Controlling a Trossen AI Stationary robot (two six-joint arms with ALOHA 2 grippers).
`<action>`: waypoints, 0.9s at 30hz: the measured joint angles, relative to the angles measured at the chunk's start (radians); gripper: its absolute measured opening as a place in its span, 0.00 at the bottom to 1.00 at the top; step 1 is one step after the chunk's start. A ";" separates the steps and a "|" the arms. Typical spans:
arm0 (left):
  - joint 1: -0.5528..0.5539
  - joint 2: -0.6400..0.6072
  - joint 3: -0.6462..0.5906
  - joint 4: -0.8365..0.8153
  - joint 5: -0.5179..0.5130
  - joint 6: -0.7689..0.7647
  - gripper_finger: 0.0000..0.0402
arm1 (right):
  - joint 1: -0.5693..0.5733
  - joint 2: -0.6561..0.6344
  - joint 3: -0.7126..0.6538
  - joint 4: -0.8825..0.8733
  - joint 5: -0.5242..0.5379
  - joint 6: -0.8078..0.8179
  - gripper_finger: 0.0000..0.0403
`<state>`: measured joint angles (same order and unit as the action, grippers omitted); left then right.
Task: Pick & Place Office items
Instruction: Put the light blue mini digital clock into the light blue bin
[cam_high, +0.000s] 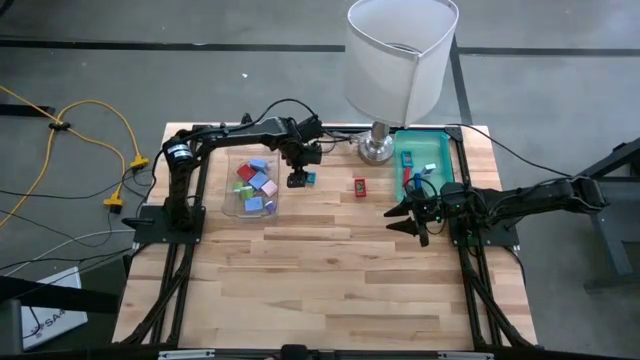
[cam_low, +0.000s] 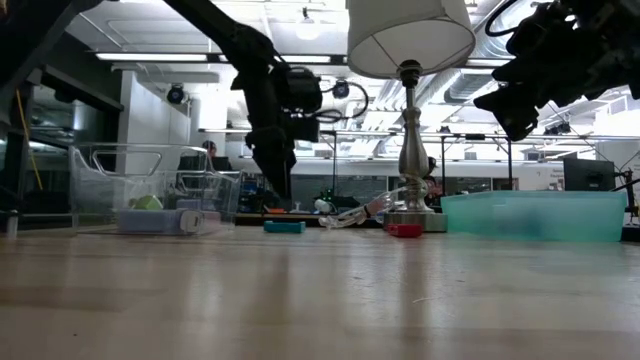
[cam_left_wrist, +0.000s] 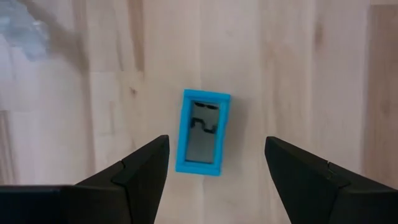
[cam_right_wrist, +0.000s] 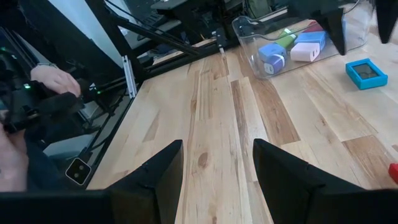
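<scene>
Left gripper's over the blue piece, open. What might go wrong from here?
1. The small blue rectangular frame piece lies slightly skewed between the open fingers of the left gripper; closing may twist it or pinch a corner.
2. The clear plastic bin sits close beside the left gripper; a swing toward it could clip the bin's wall.
3. The tall white-shaded lamp stands just behind, and the red piece is near. The right gripper waits, open, by the teal tray.

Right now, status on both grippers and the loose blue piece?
Left gripper open, above blue piece, not touching. Right gripper open, empty, beside teal bin. Red piece loose nearby; nothing in the way.
</scene>
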<state>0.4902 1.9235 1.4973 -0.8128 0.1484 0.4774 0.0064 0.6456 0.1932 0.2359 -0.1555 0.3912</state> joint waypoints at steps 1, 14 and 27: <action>0.006 0.004 0.001 0.003 0.004 -0.001 0.64 | 0.000 0.000 0.000 0.000 0.000 0.000 0.45; 0.040 0.079 -0.001 0.013 0.049 0.000 0.64 | 0.000 0.000 0.000 0.002 -0.001 0.000 0.45; 0.040 0.086 -0.001 0.012 0.038 -0.004 0.64 | 0.000 0.000 0.000 0.000 -0.003 0.000 0.45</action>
<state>0.5305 2.0094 1.4963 -0.8013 0.1865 0.4732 0.0063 0.6460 0.1936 0.2359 -0.1585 0.3912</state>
